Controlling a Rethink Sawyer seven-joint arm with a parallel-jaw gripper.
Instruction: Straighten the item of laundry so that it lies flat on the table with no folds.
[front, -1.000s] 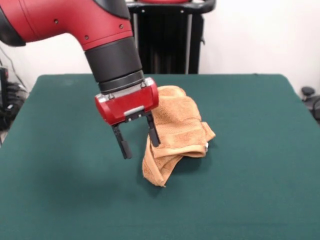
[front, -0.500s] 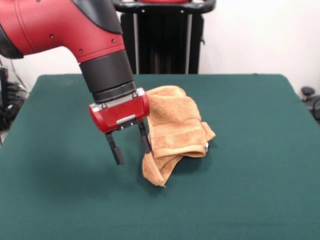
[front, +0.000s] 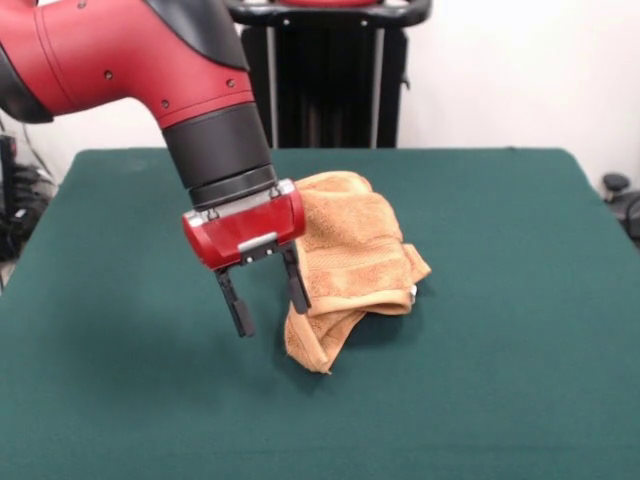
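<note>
Front view: one frame, red and black arm over a dark green surface (front: 500, 380)
Towel location: orange-tan towel (front: 350, 265) lies on the surface about mid-picture, slightly right of centre, upper end close to the back edge
Towel axis: long axis runs from the upper end near the arm's wrist down to a narrow tip at the picture's lower middle; the tip points toward the camera side, slightly left
Towel shape: crumpled and folded over itself, several layers stacked, not flat; broad rounded bulk at top, a corner sticking out to the right, narrower tail below
Towel look: terry texture; one woven band visible, crossing the middle as a ridged stripe; small white tag (front: 413, 291) at the right corner
Gripper: gripper (front: 268, 297) hangs just left of the towel, tilted, red housing above two black fingers (front: 238, 306)
Fingers state: spread apart with a clear gap, nothing between them; right-hand finger in the picture overlaps the towel's left edge, contact cannot be told; other finger is over bare surface
Height: fingertips look raised off the surface, shadow below on the felt
</note>
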